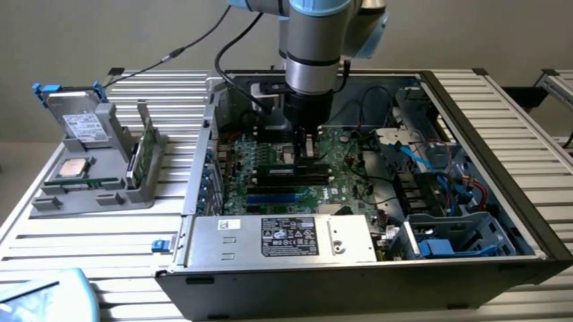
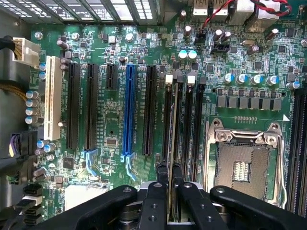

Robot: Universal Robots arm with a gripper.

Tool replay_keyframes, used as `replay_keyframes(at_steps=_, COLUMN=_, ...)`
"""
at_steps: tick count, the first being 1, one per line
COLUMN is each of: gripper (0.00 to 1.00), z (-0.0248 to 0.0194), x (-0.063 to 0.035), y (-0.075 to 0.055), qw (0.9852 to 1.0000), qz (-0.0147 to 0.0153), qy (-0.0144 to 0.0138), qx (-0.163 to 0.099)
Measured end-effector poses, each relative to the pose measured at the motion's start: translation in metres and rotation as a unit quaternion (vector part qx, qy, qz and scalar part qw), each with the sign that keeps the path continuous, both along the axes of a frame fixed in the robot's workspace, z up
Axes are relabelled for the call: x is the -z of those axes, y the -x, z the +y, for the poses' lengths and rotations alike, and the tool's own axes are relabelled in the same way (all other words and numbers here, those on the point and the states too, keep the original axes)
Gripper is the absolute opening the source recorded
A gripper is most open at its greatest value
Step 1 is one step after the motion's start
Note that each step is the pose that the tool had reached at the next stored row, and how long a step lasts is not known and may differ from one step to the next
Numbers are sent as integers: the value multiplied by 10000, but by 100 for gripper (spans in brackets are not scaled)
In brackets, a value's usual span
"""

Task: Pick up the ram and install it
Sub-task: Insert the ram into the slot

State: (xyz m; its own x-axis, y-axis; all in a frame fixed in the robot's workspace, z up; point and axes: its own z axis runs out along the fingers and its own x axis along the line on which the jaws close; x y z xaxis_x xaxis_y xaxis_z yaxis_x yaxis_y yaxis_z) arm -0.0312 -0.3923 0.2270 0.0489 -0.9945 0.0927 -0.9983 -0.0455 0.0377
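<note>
— Where is the ram (image 2: 171,139)?

— Pinched edge-on in the claw (image 2: 169,168). Its two fingers are drawn in close, one on each face of the thin board.

— And where does that put it over the board?

— It stands upright, in line with the black memory slots (image 2: 192,124) on the motherboard (image 2: 110,139), just beside the open processor socket (image 2: 242,165). Whether its lower edge touches a slot, I cannot tell.

— What lies around it?

— The arm reaches straight down into the open computer case (image 1: 528,221), which lies on the slatted desk (image 1: 72,235). At the exterior view's left, close beside the case, a grey holder (image 1: 98,191) carries another green stick (image 1: 143,151) standing upright and a square silver chip (image 1: 74,168).
</note>
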Motion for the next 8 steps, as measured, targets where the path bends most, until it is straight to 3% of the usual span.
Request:
replay_keyframes(at_steps=4, gripper=14, z=0, x=13, y=1, qw=10000, qz=0, qy=22, qx=-26)
replay_keyframes(at_steps=8, gripper=14, z=0, x=26, y=1, qw=9999, qz=1, qy=89, qx=-47)
